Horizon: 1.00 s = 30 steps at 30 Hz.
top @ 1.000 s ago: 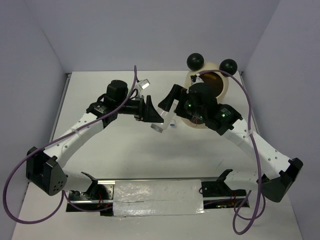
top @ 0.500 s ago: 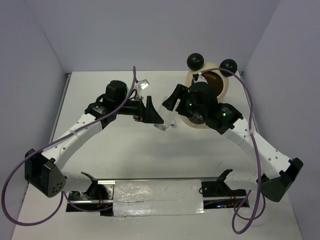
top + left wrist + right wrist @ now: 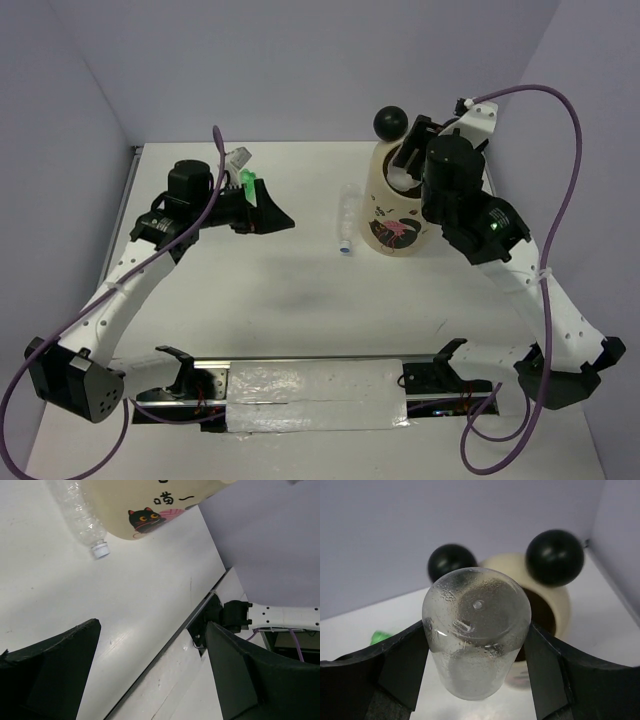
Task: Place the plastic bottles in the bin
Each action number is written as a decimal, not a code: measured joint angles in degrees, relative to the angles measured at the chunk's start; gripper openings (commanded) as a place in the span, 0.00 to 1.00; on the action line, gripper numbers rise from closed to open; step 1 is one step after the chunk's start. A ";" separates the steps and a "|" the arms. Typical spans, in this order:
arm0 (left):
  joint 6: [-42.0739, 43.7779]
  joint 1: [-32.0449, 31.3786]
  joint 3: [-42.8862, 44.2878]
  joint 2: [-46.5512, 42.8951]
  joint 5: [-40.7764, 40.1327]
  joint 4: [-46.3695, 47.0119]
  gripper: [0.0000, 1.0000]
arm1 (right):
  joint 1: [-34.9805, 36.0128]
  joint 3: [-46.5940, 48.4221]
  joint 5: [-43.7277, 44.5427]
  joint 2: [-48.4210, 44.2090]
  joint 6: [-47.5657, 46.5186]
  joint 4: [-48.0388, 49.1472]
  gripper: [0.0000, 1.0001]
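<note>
The cream bin (image 3: 396, 222) with a pink and black print stands at the back right; one black ear (image 3: 390, 122) shows. My right gripper (image 3: 408, 165) is shut on the short wide clear bottle (image 3: 476, 625) and holds it above the bin's rim (image 3: 561, 605). The slim bottle (image 3: 346, 220) with a blue cap lies on the table just left of the bin; it also shows in the left wrist view (image 3: 84, 519). My left gripper (image 3: 272, 208) is open and empty (image 3: 150, 670), right of the green-tinted bottle (image 3: 247, 184). That bottle (image 3: 238, 157) lies behind the left arm, partly hidden.
Grey walls close in the table at the back and both sides. A metal rail (image 3: 320, 362) with a taped strip runs along the near edge between the arm bases. Purple cables loop off both arms.
My right gripper has lifted the short bottle from mid-air left of the bin up over the bin's mouth. My left arm has drawn back to the left. The slim bottle now lies uncovered.
</note>
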 measured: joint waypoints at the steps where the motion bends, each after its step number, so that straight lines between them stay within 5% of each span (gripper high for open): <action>1: -0.11 0.48 -0.50 -0.26 -0.26 0.04 0.99 | -0.02 -1.22 2.47 -0.20 -2.21 2.86 0.61; 13: -0.35 0.57 -1.42 0.48 -0.52 -0.22 0.99 | -1.46 -21.46 14.95 1.16 -27.28 38.82 0.66; 16: -0.37 0.57 -1.51 0.46 -0.50 -0.17 0.99 | -1.88 -25.05 15.43 1.68 -29.53 44.54 0.77; 17: -0.37 0.57 -1.62 0.42 -0.52 -0.22 0.99 | -2.05 -25.81 15.69 2.16 -29.75 45.92 0.90; 19: -0.37 0.57 -1.64 0.39 -0.50 -0.26 0.99 | -2.38 -26.14 15.74 3.58 -29.46 46.66 1.00; 30: -0.66 0.44 -1.62 1.18 -0.85 0.09 0.99 | -2.62 -20.35 10.03 2.01 -19.26 32.98 1.00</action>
